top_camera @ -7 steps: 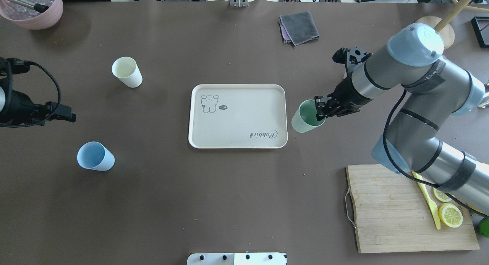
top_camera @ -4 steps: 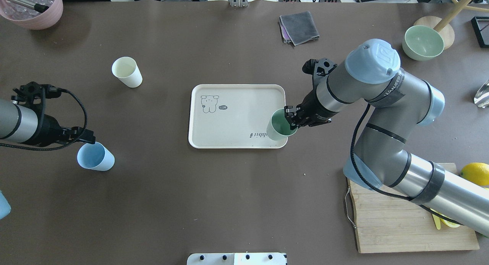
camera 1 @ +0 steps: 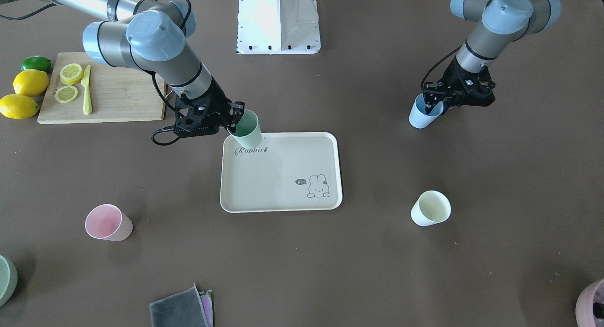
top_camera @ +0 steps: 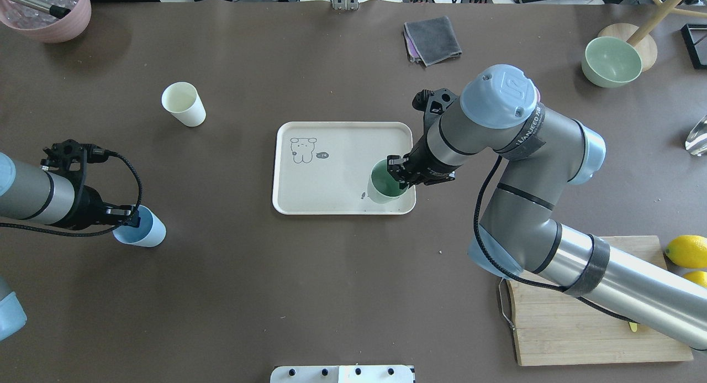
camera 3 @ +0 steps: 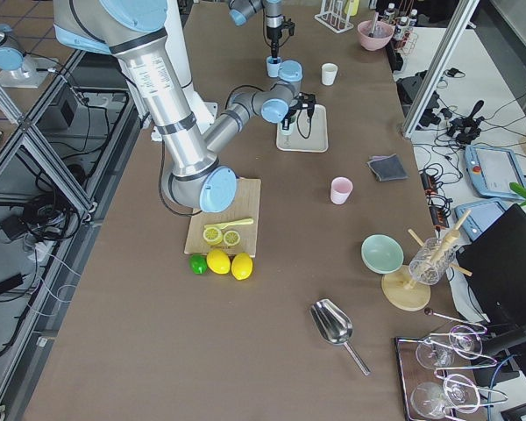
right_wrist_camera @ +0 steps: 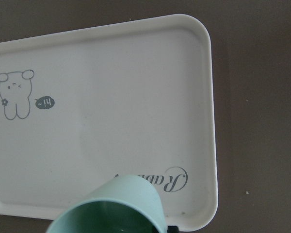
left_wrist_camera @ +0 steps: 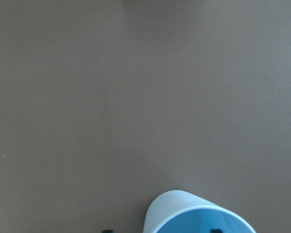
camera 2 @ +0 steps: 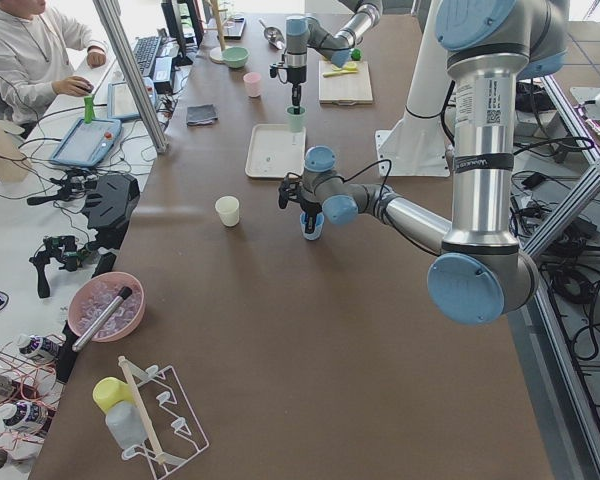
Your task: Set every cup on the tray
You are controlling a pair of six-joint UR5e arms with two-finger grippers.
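My right gripper (top_camera: 399, 173) is shut on the rim of the green cup (top_camera: 385, 188) and holds it tilted over the tray (top_camera: 331, 178) at the corner with the "Rabbit" lettering. The same grip shows in the front view (camera 1: 233, 118), and the green cup (right_wrist_camera: 111, 204) also shows in the right wrist view. My left gripper (top_camera: 130, 217) is open at the blue cup (top_camera: 144, 231), one finger inside the rim and one outside. The cream cup (top_camera: 184, 104) stands far left of the tray. The pink cup (camera 1: 107, 222) stands apart on the table; the right arm hides it in the overhead view.
A wooden cutting board (camera 1: 113, 96) with lemon slices and a yellow knife lies by my right arm, with lemons (camera 1: 29, 81) beside it. A grey cloth (top_camera: 432, 39), a green bowl (top_camera: 610, 61) and a large mauve bowl (top_camera: 47, 10) stand along the far edge.
My right gripper has carried the green cup leftward from beside the tray to over its corner. My left arm has moved in to the blue cup and its fingers now straddle the rim.
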